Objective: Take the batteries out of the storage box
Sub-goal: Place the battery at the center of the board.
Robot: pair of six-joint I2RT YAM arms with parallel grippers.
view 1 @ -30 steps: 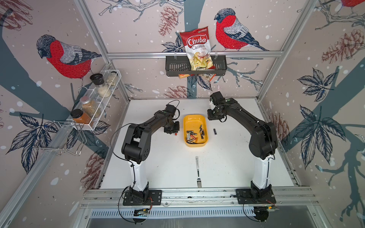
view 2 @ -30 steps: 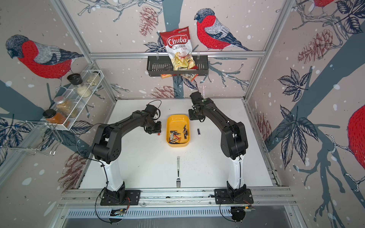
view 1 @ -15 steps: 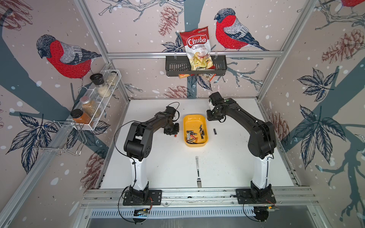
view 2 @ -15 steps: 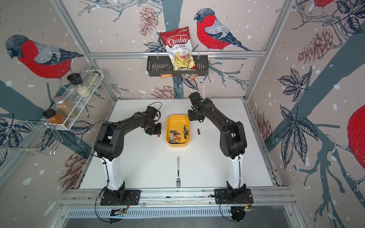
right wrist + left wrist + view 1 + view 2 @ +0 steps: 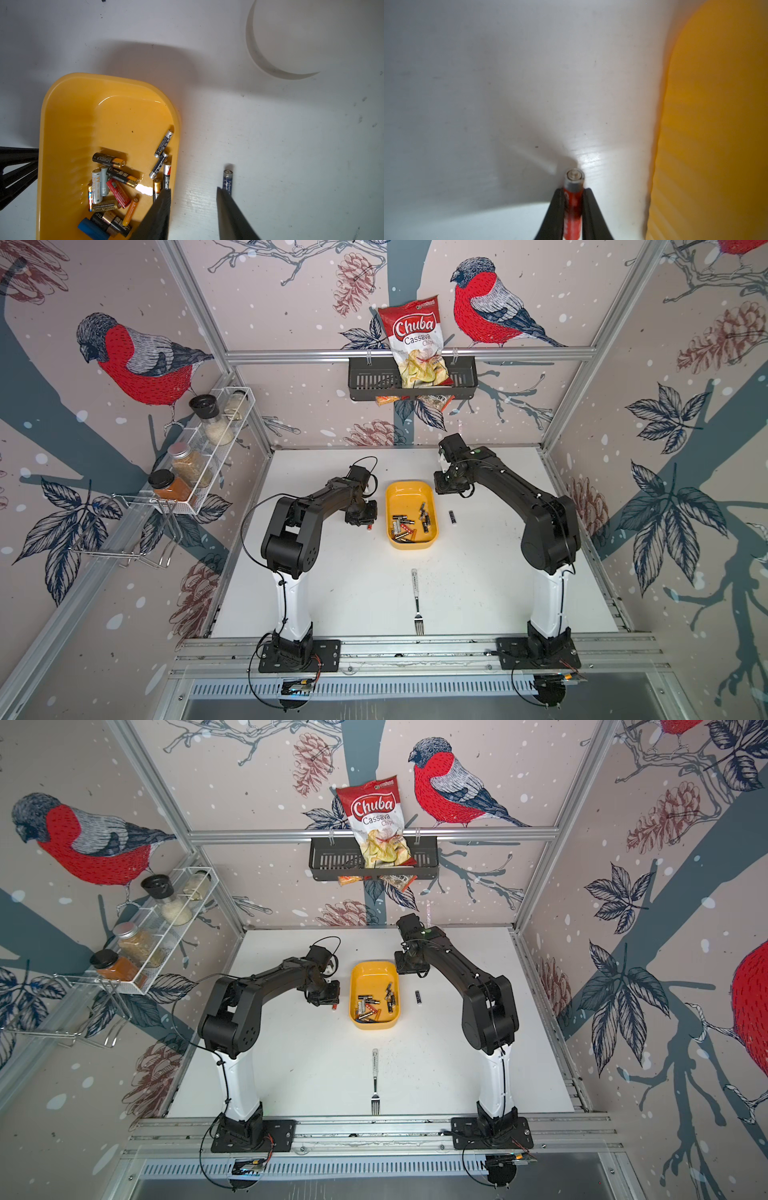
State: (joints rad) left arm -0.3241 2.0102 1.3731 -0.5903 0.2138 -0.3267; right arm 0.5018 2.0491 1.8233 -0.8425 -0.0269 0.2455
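Red battery pinched between the nearly closed fingers of the left gripper, low over the table just beside the box; its tip maybe touches the table, hard to tell. The right gripper is part open and holds nothing, above the box's right rim, with a blue battery lying on the table just outside it. The other batteries are piled in the box's near half.

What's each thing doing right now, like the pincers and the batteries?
left pincer: shut on the red battery, beside the storage box
right pincer: open, empty
storage box: on the table, other batteries lie inside
blue battery: lying on the table, outside the box
fork: lying flat on the table
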